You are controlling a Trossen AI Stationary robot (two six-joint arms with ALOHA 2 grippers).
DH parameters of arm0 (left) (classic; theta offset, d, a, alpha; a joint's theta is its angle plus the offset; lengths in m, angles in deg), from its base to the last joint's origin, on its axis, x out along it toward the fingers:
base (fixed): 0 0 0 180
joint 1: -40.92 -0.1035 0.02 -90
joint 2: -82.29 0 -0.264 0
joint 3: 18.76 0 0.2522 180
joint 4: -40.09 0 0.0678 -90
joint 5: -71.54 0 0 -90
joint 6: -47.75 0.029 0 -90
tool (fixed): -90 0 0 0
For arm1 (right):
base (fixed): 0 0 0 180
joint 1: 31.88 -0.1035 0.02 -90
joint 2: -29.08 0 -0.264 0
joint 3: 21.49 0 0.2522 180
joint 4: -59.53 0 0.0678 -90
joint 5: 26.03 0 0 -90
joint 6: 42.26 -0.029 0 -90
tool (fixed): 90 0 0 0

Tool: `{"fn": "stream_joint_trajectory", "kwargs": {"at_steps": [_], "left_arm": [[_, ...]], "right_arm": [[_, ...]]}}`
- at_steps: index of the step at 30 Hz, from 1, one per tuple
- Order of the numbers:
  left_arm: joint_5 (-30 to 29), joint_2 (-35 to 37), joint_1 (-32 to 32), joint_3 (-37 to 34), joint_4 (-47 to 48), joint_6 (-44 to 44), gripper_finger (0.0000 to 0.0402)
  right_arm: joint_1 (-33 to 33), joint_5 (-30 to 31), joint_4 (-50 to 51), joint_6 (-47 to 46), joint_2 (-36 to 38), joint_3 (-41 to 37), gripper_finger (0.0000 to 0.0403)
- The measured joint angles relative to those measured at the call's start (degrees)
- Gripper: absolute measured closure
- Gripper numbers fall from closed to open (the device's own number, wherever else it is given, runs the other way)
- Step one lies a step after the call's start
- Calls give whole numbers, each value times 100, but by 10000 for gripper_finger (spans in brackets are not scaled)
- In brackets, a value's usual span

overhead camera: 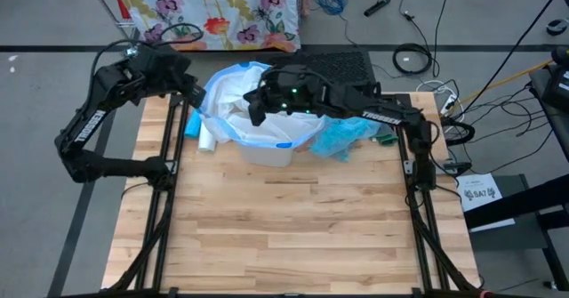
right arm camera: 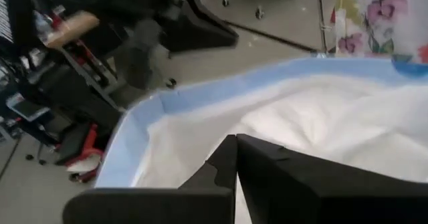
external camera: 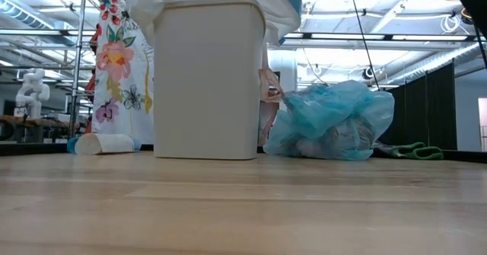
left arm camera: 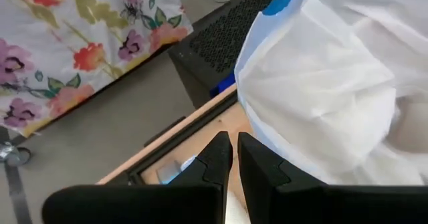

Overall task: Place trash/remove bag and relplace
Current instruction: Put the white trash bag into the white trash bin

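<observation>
The white bin stands at the table's far edge, with the white replacement bag draped over its rim. The right gripper is clenched above the bag's opening. The left gripper is nearly closed beside the bag; whether it grasps plastic cannot be told. The filled light-blue liner lies just beside the bin.

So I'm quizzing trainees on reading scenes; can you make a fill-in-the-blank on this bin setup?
1. The white bag with the blue hem is draped over the ____ bin.
2. The filled light-blue bag lies on the table ____ the bin.
3. The right tool is over the bin's mouth, its fingers ____.

Missing words: white; beside; shut
</observation>
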Motion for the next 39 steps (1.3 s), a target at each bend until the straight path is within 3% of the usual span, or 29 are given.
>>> {"fn": "stream_joint_trajectory", "kwargs": {"at_steps": [4,8,14,18,23,25,32,39], "left_arm": [[20,34,-5,-26,514,208,370],[38,71,-11,-659,470,207,383],[145,416,-84,-2085,-1097,225,396],[-334,509,-391,-2767,-2067,229,394],[407,397,-716,-3576,-3505,405,394],[512,284,-775,-3743,-3931,505,394],[-52,-406,-817,-3912,-5258,832,394],[1097,-992,-561,-3915,-5547,803,394]], "right_arm": [[4,234,670,-250,-178,174,403],[-33,344,1102,-312,-172,158,403],[-218,562,1198,-227,1,167,403],[-227,584,1201,-160,122,167,403],[-251,568,1209,-112,267,167,403],[-262,557,1209,-31,340,167,403],[-345,539,1361,122,670,167,403],[-378,544,1618,201,995,167,403]]}}
